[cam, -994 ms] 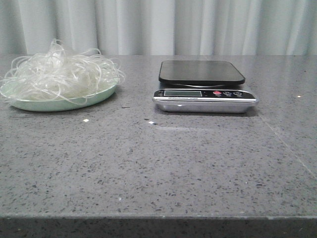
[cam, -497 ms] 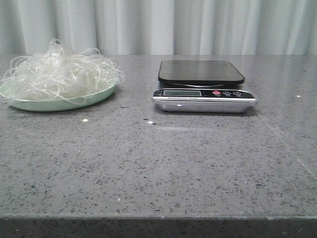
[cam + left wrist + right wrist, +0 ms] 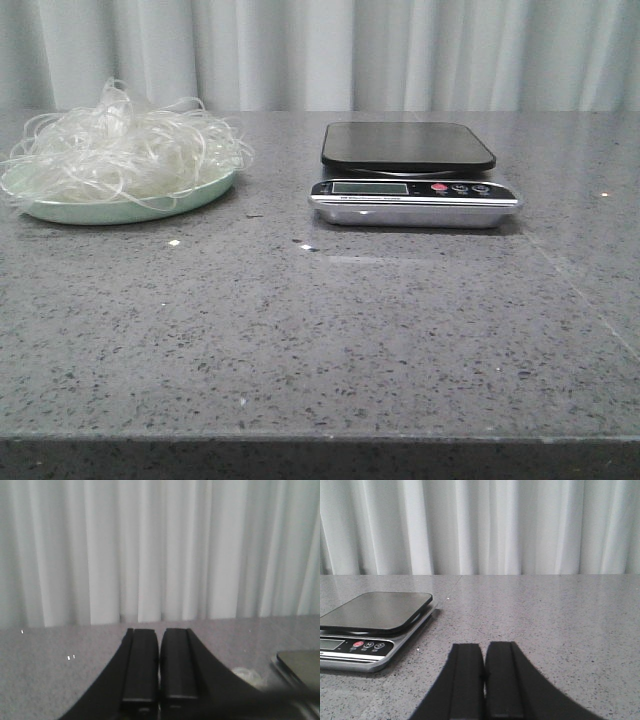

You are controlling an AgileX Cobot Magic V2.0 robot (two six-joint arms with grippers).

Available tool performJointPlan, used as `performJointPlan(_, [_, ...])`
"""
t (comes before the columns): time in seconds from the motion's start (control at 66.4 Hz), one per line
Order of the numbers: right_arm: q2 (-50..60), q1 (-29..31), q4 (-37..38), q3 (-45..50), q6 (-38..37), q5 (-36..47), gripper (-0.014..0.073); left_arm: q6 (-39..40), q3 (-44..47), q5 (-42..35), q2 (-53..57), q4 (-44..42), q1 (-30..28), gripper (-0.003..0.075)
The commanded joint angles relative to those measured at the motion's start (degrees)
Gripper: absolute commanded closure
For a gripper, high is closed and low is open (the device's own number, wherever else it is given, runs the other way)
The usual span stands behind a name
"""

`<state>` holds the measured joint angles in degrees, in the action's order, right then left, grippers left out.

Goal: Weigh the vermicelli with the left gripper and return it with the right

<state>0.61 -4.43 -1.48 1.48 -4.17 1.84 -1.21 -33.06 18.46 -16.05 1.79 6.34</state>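
- Both sets of jaws were closed with nothing between them: the left gripper (image 3: 159, 665) showed its 2 fingers pressed together, and the right gripper (image 3: 485, 680) looked the same.
- Neither arm showed in the front view, so both seemed parked low and back, well apart from the work.
- Vermicelli (image 3: 120, 150) sat heaped on the plate (image 3: 130, 208) at the far left of the table (image 3: 330, 340), strands spilling over the rim. That side suits the left arm, which must lift it first.
- Scale (image 3: 412, 175) stood right of the plate, well apart from it, its dark platform bare and its display facing the robot. I judged that centre spot lets either arm reach it.
- Weighing had not begun, as I read it: noodles on the plate, nothing on the scale.
- Open table lay between plate and scale, and a wide bare stretch ran to the near edge, so there was plenty of room to swing in.
- Loose strands over the rim could trail or drop in transit, I reckoned.
- From the right wrist view, bare table lay right of the scale.
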Motion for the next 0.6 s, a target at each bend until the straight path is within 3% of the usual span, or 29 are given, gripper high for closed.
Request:
performJointPlan(0.0, [0.9,0.3,-0.3,-0.3,0.1,4.5,0.0426,0.1,-1.3,-3.1,-3.2,1.1,0.4,0.0591])
performJointPlan(0.286, [0.9,0.3,-0.3,-0.3,0.1,4.5,0.0426,0.1,-0.6,-3.5,-9.6,4.4,0.4,0.0556])
performJointPlan(0.376, [0.9,0.3,-0.3,-0.3,0.1,4.5,0.0426,0.1,-0.7,-3.5,-10.6,4.4,0.4,0.0452])
performJointPlan(0.527, [0.9,0.3,-0.3,-0.3,0.1,4.5,0.0426,0.1,-0.7,-3.5,-10.8,4.4,0.4,0.018])
performJointPlan(0.587, [0.9,0.3,-0.3,-0.3,0.1,4.5,0.0426,0.1,-0.7,-3.5,-10.8,4.4,0.4,0.0129])
